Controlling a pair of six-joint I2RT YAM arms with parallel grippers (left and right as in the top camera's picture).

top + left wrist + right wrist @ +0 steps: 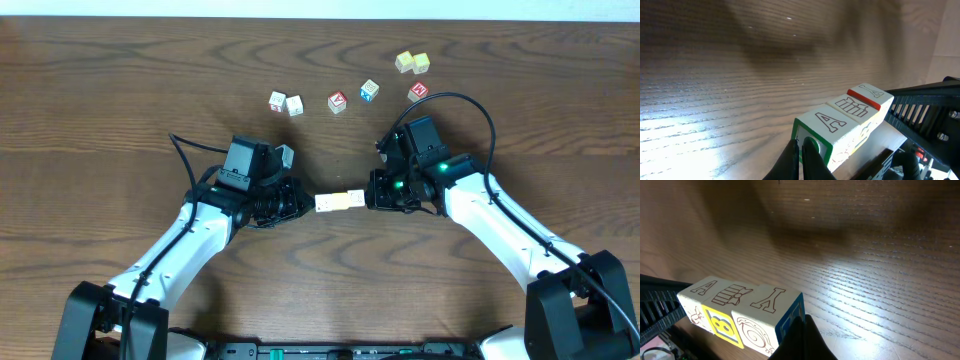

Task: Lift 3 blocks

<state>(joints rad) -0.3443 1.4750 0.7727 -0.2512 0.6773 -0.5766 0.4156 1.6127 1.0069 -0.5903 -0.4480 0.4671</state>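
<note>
Three pale blocks (340, 201) form one tight row end to end between my two grippers at the table's middle. The left gripper (306, 205) is shut, its tips pressing the row's left end. The right gripper (371, 198) is shut too and presses the right end. In the left wrist view the shut fingertips (801, 146) meet the green-framed end face of the nearest block (829, 125), with the other two behind it. In the right wrist view the shut gripper (802, 322) bears on the blue-framed end of the row (735, 297). The row seems to hang well above the wood.
Loose cubes lie along the far side: a whitish pair (285, 102), a red-letter cube (337, 101), a blue-letter cube (369, 90), another red-letter cube (418, 92) and a yellow-green pair (412, 62). Both arms reach in from the near edge.
</note>
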